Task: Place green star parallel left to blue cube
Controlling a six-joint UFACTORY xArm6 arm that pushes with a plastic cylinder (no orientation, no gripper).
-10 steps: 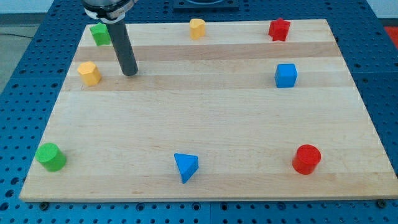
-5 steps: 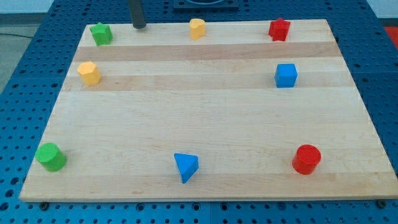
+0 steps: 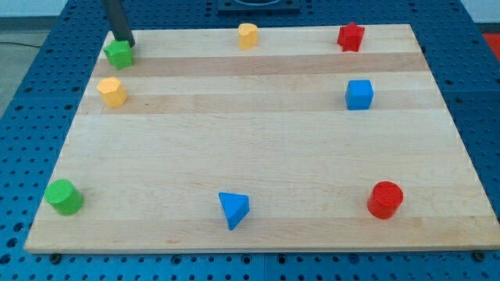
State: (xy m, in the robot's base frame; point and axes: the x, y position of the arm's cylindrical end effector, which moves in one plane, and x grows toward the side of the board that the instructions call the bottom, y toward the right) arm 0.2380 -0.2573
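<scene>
touching green star (image 3: 119,54) top edge: my tip (image 3: 125,43), smooth wooden board (image 3: 258,148).

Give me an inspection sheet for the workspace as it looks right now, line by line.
Surface: wooden board, flat, on a blue perforated table.
Job's things: green star at the view's top left corner; blue cube far off at the view's right.
Clutter: yellow block, yellow block, red star, green cylinder, blue triangular block, red cylinder.
Tool: my tip sits at the green star's top edge, apparently touching.
Cables: a thin dark one at the view's upper left edge, off the board.
Surroundings: dark fixture at the view's top edge.
</scene>
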